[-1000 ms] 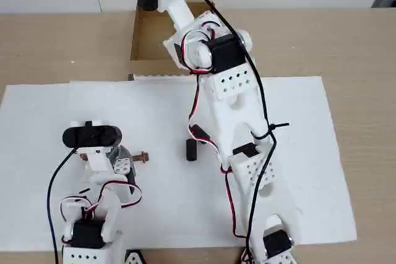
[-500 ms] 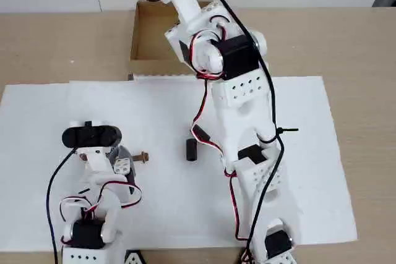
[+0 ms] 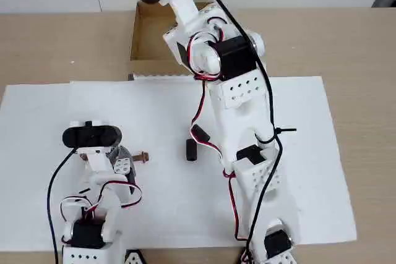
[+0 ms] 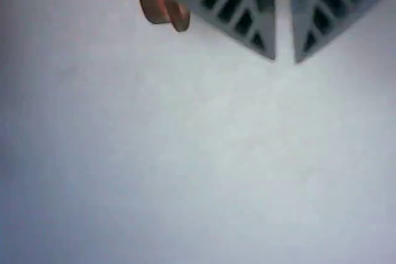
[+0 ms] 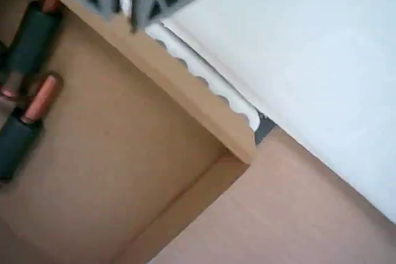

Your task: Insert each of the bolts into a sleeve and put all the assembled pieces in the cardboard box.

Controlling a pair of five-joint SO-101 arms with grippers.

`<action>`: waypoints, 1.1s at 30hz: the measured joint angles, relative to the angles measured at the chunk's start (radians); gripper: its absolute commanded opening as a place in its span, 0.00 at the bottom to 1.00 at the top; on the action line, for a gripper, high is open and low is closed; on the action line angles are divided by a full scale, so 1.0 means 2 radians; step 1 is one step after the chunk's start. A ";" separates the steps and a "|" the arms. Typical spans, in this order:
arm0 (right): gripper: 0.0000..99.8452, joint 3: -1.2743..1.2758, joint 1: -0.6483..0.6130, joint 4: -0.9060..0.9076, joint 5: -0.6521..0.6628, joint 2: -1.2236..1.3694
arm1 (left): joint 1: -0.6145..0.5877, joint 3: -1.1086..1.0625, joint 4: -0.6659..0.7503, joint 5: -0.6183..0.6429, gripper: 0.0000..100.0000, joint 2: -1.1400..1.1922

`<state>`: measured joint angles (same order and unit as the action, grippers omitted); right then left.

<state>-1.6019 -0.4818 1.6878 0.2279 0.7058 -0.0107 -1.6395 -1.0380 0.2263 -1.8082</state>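
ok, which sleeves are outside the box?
The two black sleeves on the white paper; the other sleeves lie in the cardboard box, bolts inserted.

Lab bench: wooden table (image 3: 359,41), paper sheet (image 3: 148,109)

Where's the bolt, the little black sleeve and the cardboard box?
bolt (image 3: 142,156): high view, on the end sticking out sideways.
black sleeve (image 3: 192,149): high view, on the middle of its side.
cardboard box (image 3: 151,38): high view, on the bare floor inside.
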 measured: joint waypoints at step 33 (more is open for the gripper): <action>0.00 0.656 0.000 -0.006 -0.046 -0.203 | 0.000 0.000 0.000 0.000 0.01 0.000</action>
<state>-0.2900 -0.4818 1.6755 0.1358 0.3007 -0.0107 -1.6395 -1.0380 0.2263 -1.8082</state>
